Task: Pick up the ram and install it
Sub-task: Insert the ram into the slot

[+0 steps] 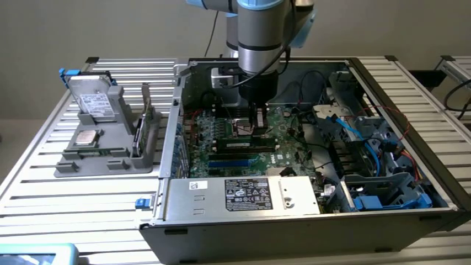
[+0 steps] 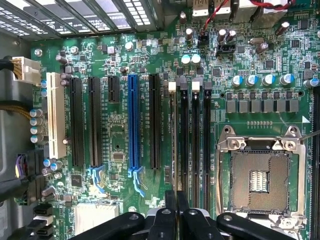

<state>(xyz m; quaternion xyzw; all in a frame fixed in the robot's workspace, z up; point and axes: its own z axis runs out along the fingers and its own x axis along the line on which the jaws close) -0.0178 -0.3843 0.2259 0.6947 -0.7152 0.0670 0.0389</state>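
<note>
As the thin green ram stick stands on the green motherboard, seating is in hand.
Black gripper, clenched, sits at its twelve o'clock; level pressing seems needed.

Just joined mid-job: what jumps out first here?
The robot arm reaches down into the open computer case at the exterior view's centre. The shut gripper hangs over the black memory slots, which lie between a bright blue slot and the empty processor socket.
</note>
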